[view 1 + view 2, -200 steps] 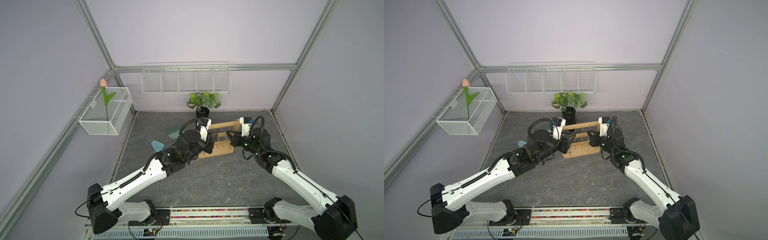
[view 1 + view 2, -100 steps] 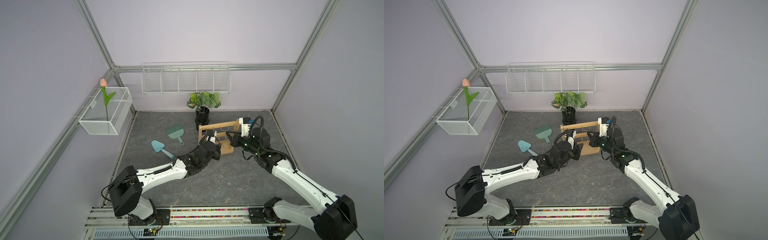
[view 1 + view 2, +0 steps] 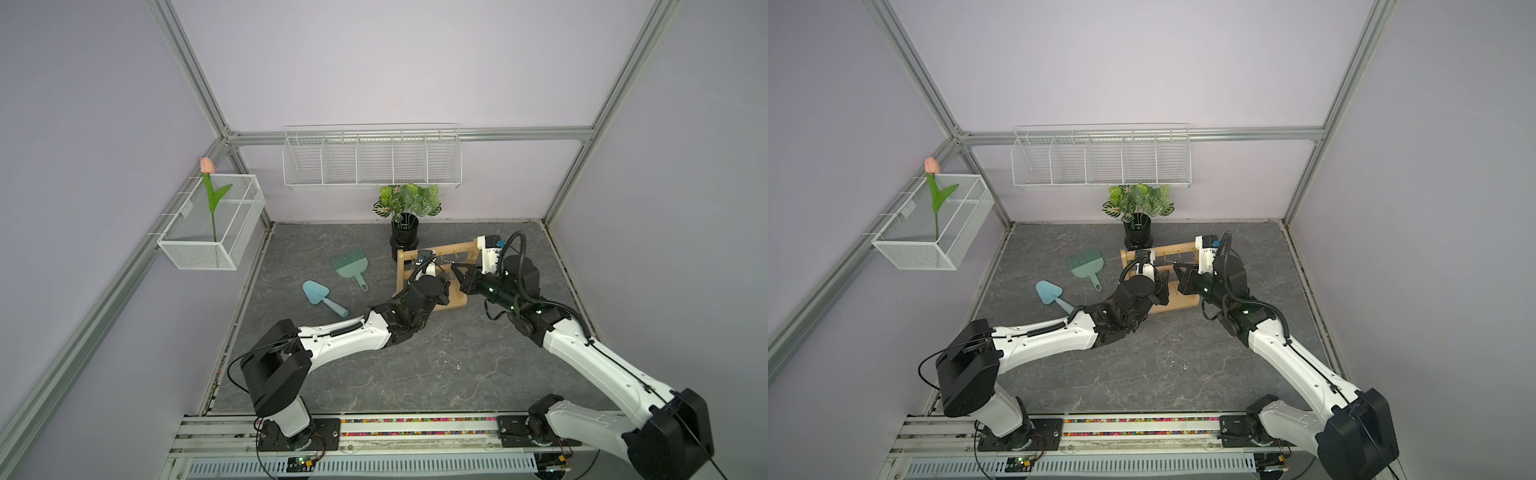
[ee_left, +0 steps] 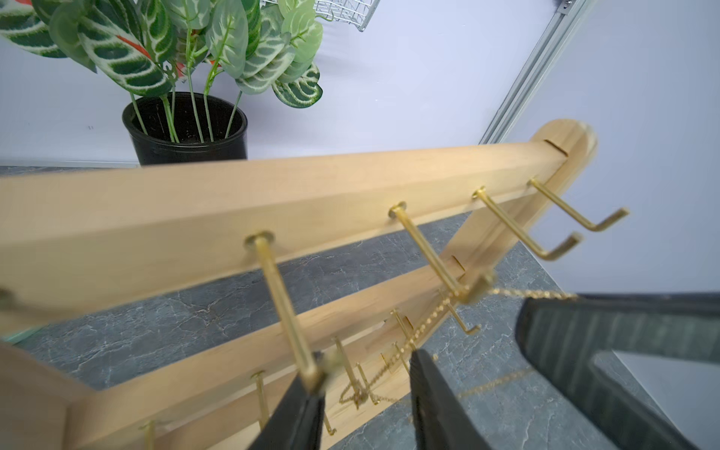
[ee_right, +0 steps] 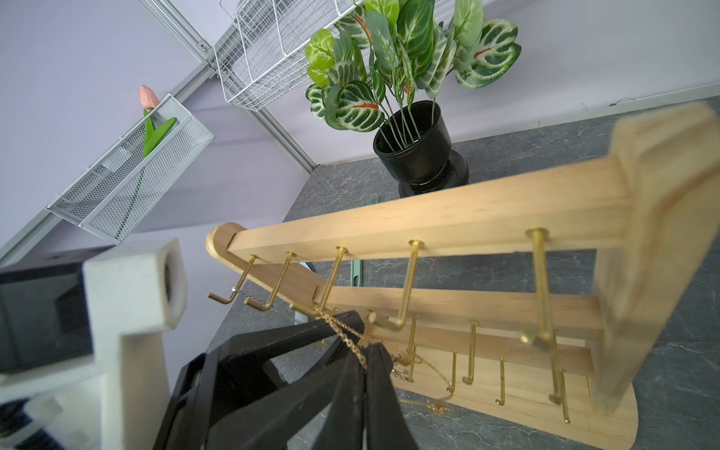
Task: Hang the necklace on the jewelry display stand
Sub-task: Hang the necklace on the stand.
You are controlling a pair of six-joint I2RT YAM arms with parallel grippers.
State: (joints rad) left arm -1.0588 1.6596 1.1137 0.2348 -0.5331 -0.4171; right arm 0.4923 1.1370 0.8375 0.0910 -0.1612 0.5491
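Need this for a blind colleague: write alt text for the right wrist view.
The right gripper pinches a gold necklace whose chain runs up to a hook on the top bar of a wooden jewelry stand. A potted plant and white wire baskets are behind.

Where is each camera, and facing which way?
Top views: high above the arm bases, looking down at the table; both arms show.
Left wrist: on the left arm, facing the jewelry display stand; open left gripper shows.
Right wrist: right arm, at the stand's opposite end; right gripper pinches the necklace.
Shared by wrist views: stand, necklace, potted plant.
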